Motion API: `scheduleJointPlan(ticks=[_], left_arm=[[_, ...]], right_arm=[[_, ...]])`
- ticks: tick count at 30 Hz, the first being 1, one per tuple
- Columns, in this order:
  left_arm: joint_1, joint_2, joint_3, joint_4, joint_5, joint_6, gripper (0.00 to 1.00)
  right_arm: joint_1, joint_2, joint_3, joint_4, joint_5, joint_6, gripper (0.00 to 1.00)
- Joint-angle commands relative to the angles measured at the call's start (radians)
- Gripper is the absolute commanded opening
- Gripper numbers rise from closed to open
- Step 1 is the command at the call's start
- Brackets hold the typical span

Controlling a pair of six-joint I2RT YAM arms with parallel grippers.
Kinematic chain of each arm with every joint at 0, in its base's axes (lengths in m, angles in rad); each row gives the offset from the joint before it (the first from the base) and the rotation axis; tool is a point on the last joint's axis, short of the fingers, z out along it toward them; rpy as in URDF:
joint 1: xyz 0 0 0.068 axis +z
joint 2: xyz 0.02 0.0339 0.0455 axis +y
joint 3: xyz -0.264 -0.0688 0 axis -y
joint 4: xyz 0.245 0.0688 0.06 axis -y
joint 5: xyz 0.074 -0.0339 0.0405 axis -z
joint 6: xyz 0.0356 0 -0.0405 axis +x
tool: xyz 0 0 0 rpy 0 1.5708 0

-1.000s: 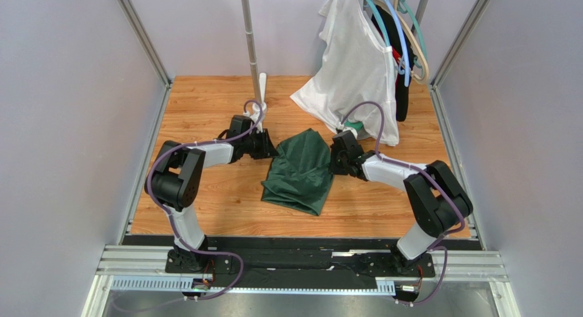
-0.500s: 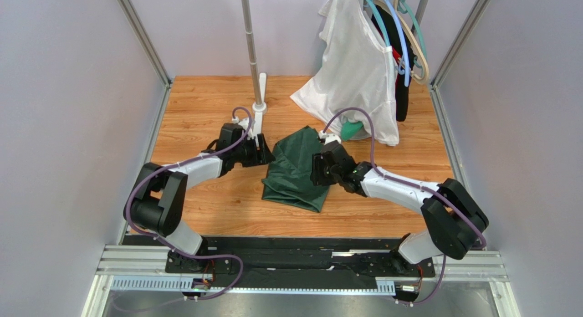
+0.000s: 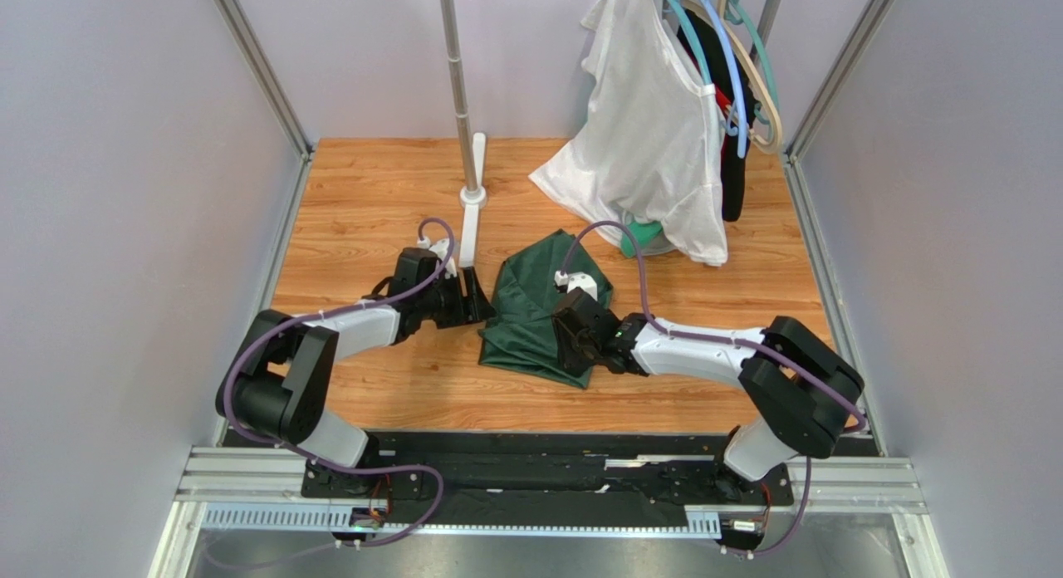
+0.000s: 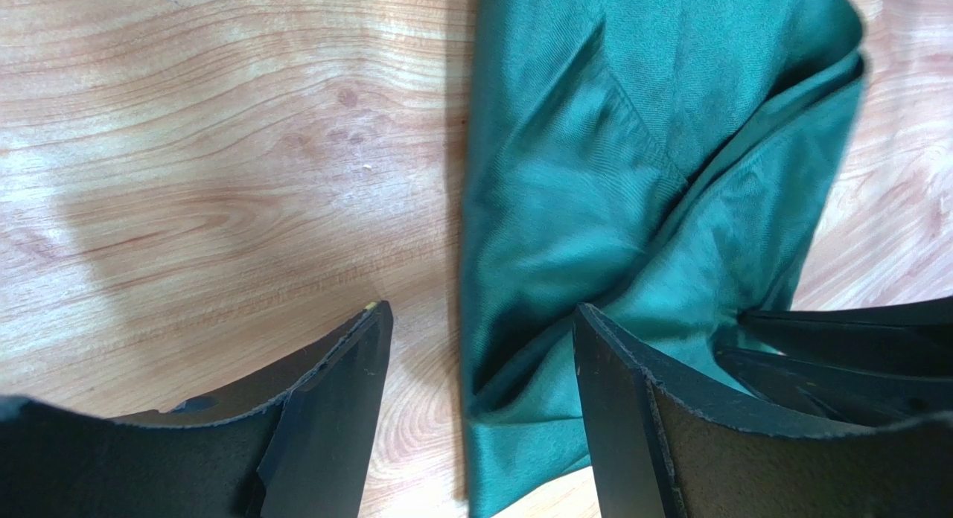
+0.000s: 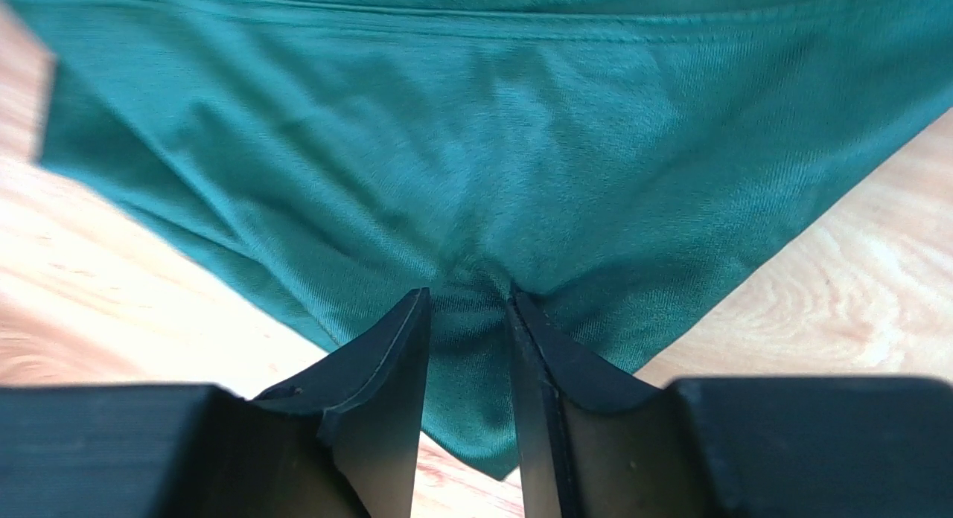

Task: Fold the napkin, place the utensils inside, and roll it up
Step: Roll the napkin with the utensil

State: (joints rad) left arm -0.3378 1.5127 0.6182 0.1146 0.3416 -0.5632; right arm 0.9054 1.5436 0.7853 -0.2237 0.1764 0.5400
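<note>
Both arms are lining up to take hold of the napkin (image 3: pixel 545 307) for its fold, as I am judging it. That is going to go best if each claw is pinching a single layer right at an edge or corner. They should then be lifting together and pulling the cloth taut, so that it is spreading flat rather than bunching. The napkin is lying rumpled and loosely doubled over in the middle of the wooden table (image 3: pixel 374 217), between the two arms, and I am not seeing any cutlery. The left gripper (image 4: pixel 479 317) is hanging wide open with nothing in it, straddling the cloth's left edge: one finger over bare wood, the other over green fabric. The right gripper (image 5: pixel 468 297) is pressing onto the napkin's near right part with its fingers narrowly parted. A small pucker is gathering between the tips, which are not looking clamped on it.
</note>
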Motion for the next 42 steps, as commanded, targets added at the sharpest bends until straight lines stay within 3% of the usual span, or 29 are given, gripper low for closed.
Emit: scheduleJointPlan(ticks=[1, 12, 18, 24, 30, 37, 42], left_arm=[[0.000, -0.025, -0.034, 0.023, 0.010, -0.010, 0.70], [-0.001, -0.048, -0.069, 0.040, 0.063, -0.024, 0.66], [-0.004, -0.078, -0.118, 0.068, 0.131, -0.033, 0.67], [-0.018, -0.160, -0.186, 0.102, 0.155, -0.052, 0.59], [-0.056, -0.189, -0.204, 0.109, 0.148, -0.066, 0.59], [-0.073, -0.181, -0.212, 0.128, 0.134, -0.086, 0.50], [-0.087, -0.177, -0.215, 0.135, 0.132, -0.095, 0.27]], right_arm=[[0.033, 0.024, 0.037, -0.052, 0.081, 0.021, 0.33], [0.072, -0.028, 0.019, -0.135, 0.153, 0.048, 0.30], [0.073, -0.008, 0.034, -0.128, 0.163, 0.029, 0.32], [0.104, -0.068, 0.045, -0.112, 0.161, -0.012, 0.39], [0.116, -0.106, 0.035, -0.126, 0.167, -0.009, 0.39], [0.121, -0.131, 0.019, -0.123, 0.169, 0.012, 0.39], [0.127, -0.149, 0.006, -0.132, 0.179, 0.018, 0.39]])
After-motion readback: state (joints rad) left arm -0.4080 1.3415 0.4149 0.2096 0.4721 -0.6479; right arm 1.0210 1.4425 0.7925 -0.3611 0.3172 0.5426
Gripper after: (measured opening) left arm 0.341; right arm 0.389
